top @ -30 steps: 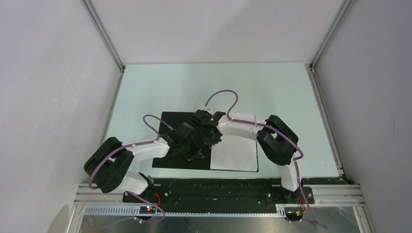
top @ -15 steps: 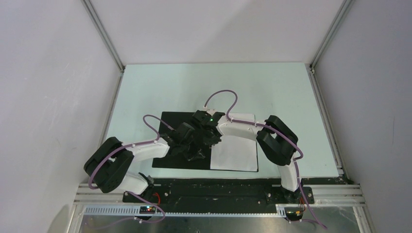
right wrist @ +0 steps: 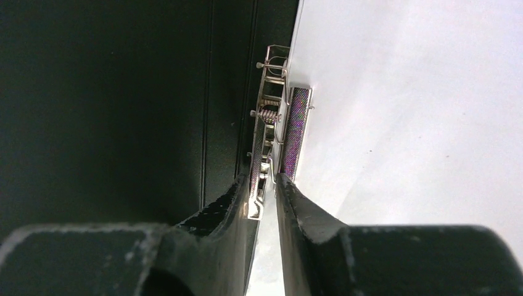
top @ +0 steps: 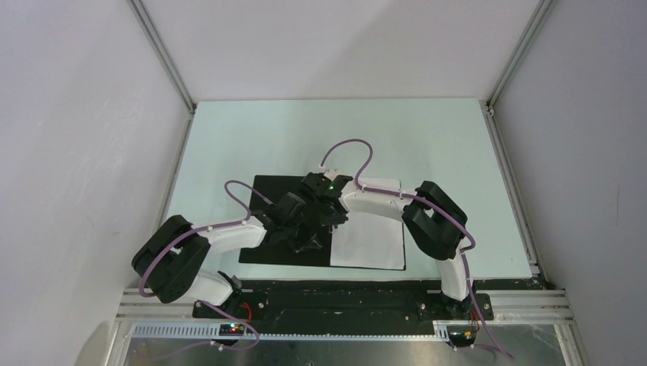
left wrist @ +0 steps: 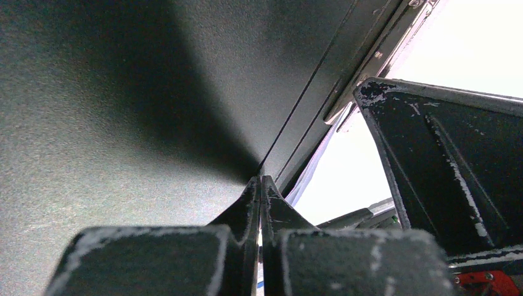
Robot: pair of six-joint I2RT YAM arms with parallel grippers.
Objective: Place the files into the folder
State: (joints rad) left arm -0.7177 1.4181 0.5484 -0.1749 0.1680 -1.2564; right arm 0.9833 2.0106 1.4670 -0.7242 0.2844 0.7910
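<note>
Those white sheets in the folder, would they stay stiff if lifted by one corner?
Probably not: the files look thin and lie flat, so they would likely droop. They seem light and smooth, so a push may slide them, though the metal clip at their edge might hold them.

My left gripper point(left wrist: 260, 191) and right gripper point(right wrist: 266, 185) crowd the folder point(top: 263, 194) spine; I see passing room over the far table point(top: 343, 130).

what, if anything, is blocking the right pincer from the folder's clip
Nothing visible. The right pincer is at the metal clip on the spine of the folder, tips either side of its near end, with the paper lying beside it.
</note>
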